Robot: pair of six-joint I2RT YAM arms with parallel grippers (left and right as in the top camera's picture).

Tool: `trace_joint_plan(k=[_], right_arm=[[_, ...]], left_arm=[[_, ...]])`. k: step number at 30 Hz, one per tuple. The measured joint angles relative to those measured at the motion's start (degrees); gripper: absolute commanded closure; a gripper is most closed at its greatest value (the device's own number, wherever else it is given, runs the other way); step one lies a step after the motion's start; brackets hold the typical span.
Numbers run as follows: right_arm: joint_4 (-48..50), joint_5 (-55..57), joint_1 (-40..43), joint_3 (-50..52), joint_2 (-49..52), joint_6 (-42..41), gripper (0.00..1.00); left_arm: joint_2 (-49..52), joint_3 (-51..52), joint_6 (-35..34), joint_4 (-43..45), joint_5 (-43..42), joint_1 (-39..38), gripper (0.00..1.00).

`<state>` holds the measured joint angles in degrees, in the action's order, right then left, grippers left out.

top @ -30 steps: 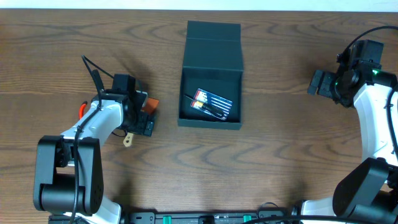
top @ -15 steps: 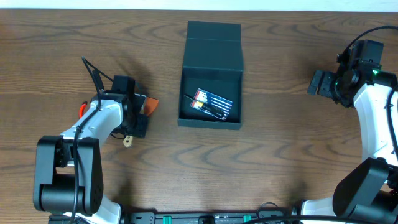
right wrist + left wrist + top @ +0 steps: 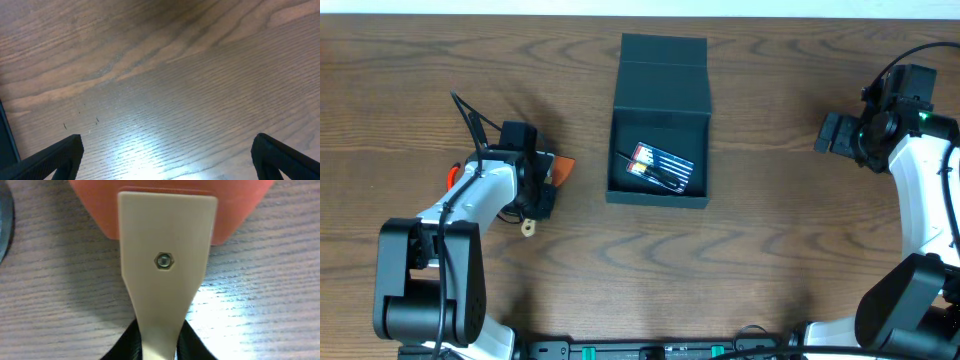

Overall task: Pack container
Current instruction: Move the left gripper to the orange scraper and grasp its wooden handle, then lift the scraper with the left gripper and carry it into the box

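The container, a dark teal box, stands open at the table's middle with its lid folded back. A dark packet with coloured stripes lies inside it. To the left lies a scraper with an orange blade and a beige handle. My left gripper is shut on that handle, and its black fingers press both sides of the narrow neck. At the far right, my right gripper hangs open over bare wood, with its fingertips far apart.
A small orange piece shows beside the left arm, and a black cable loops behind it. A dark edge of the container shows at the left of the right wrist view. The table is brown wood grain.
My left gripper's jaws have come together on the scraper's handle, and the handle's end shifted slightly. The right arm has not moved.
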<state>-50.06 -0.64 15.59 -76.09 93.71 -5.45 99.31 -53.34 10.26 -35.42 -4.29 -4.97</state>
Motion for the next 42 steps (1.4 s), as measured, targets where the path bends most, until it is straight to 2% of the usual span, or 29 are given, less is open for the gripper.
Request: trace_joint_plan(k=[3, 15, 20, 36, 42], right_arm=[[0.0, 0.0, 0.0, 0.0, 0.0, 0.0, 0.01], [0.0, 0.0, 0.0, 0.0, 0.0, 0.0, 0.01], [0.0, 0.0, 0.0, 0.0, 0.0, 0.0, 0.01], [-1.1, 0.0, 0.0, 0.0, 0.0, 0.0, 0.01], [-1.1, 0.0, 0.0, 0.0, 0.0, 0.0, 0.01]], left_arm=[[0.0, 0.0, 0.2, -0.1, -0.2, 0.0, 0.94], [-0.1, -0.2, -0.3, -0.4, -0.3, 0.0, 0.94], [-0.6, -0.5, -3.1, -3.5, -1.2, 0.0, 0.94], [-24.5, -5.9, -5.5, -6.9, -4.9, -0.3, 0.94], [-27.7, -10.3, -1.3, -5.8, -5.1, -5.9, 0.94]])
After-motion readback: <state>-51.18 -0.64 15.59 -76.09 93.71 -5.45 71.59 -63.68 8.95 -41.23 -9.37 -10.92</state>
